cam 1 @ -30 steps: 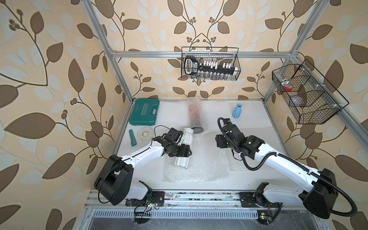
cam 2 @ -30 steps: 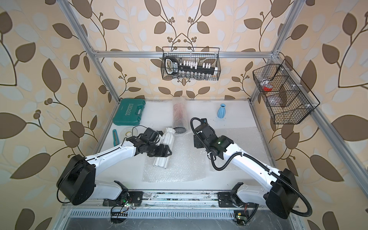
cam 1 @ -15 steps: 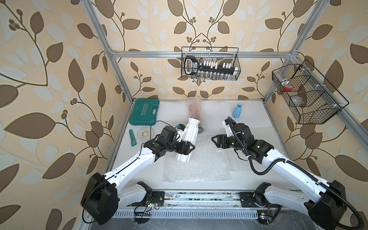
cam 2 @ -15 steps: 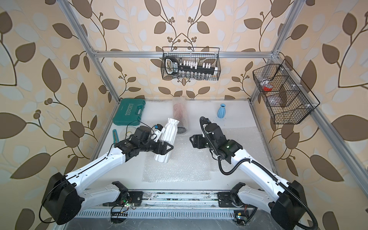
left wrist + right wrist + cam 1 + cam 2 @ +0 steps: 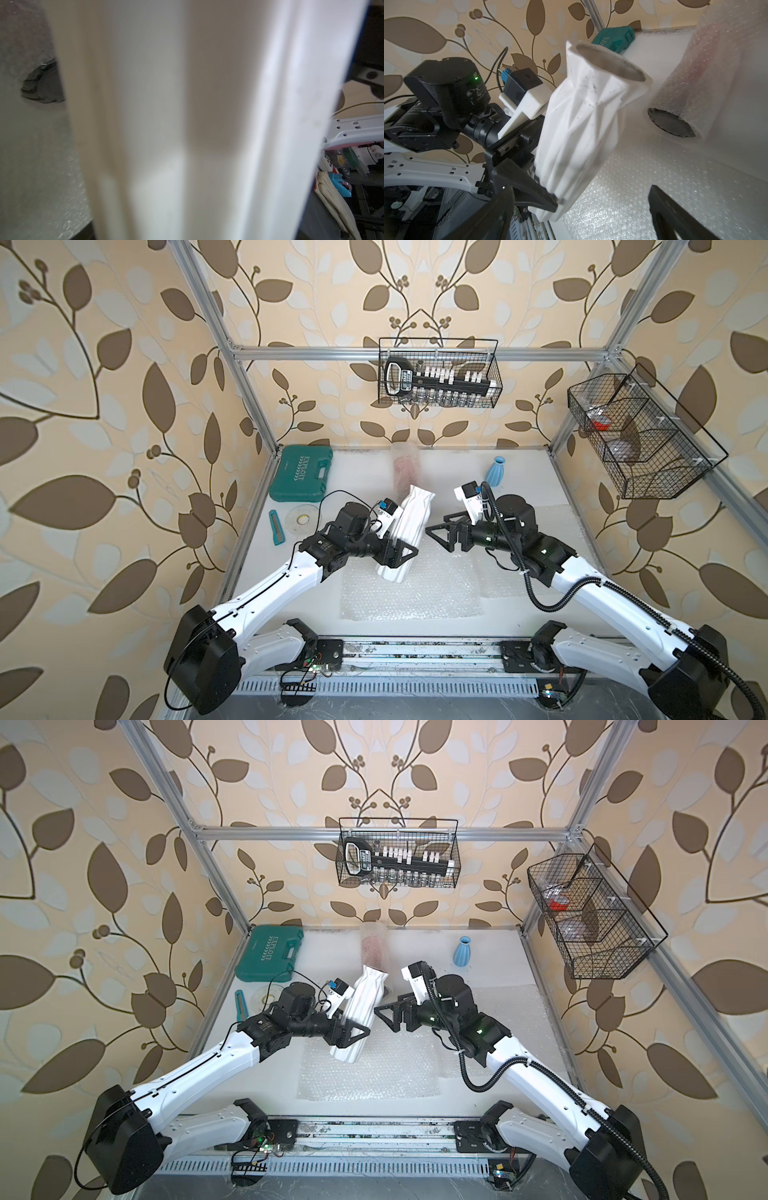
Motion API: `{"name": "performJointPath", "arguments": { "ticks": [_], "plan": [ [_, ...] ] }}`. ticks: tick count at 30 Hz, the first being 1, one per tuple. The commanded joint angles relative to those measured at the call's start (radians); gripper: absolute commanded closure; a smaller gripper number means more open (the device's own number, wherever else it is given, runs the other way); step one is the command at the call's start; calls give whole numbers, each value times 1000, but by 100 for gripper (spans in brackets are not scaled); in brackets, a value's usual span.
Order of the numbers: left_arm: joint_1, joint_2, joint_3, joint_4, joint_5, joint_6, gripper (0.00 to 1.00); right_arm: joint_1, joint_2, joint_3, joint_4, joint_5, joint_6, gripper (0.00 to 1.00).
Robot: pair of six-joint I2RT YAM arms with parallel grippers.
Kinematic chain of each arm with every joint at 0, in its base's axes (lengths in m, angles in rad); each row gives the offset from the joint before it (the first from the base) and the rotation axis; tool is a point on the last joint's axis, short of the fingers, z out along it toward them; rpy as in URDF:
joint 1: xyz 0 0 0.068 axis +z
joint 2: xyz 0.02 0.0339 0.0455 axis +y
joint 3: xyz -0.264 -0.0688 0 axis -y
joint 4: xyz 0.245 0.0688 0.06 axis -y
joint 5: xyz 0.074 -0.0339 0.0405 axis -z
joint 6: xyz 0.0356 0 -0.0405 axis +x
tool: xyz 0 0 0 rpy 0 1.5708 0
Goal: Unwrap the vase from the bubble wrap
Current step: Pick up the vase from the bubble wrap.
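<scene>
Seen from above, a white padded counter point(image 5: 357, 472) sat inside a metal frame with leaf-patterned walls. Near the middle of the frame, the left end effector point(image 5: 401, 548) clamped a white vase point(image 5: 409, 522) around its lower body, with black triangular fingers pressed on opposite sides.

The vase was bare of any wrapping. It was tall and matte, ribbed with angular facets, narrowing to a neck and flaring at an open mouth. It leaned with the mouth toward the upper right of the frame. Grey scuffs marked its surface in the right wrist view.

Its base hung over the left part of the bubble wrap point(image 5: 411, 593), a clear, dimpled rectangular sheet lying flat at lower centre. Whether base and sheet touched could not be told.

The right end effector point(image 5: 438, 524) pointed at the vase from the right, fingers spread wide and empty, tips just beside it without contact. A second bubbled sheet point(image 5: 575, 526) lay under the right arm.

At upper centre lay a bubble-wrapped cylinder point(image 5: 405, 466), reddish inside with a dark round end. To its right stood a small blue vase point(image 5: 494, 470). A teal plastic case point(image 5: 301, 472) lay at upper left.
</scene>
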Motion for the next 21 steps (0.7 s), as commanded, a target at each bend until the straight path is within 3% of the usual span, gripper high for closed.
{"name": "performJointPath", "arguments": {
  "ticks": [1, 21],
  "plan": [
    [-20, -69, 56, 144, 86, 54, 34, -2, 29, 51, 33, -85, -40, 0],
    [-60, -99, 35, 176, 140, 96, 33, -1, 127, 114, 116, -241, -12, 0]
  ]
}}
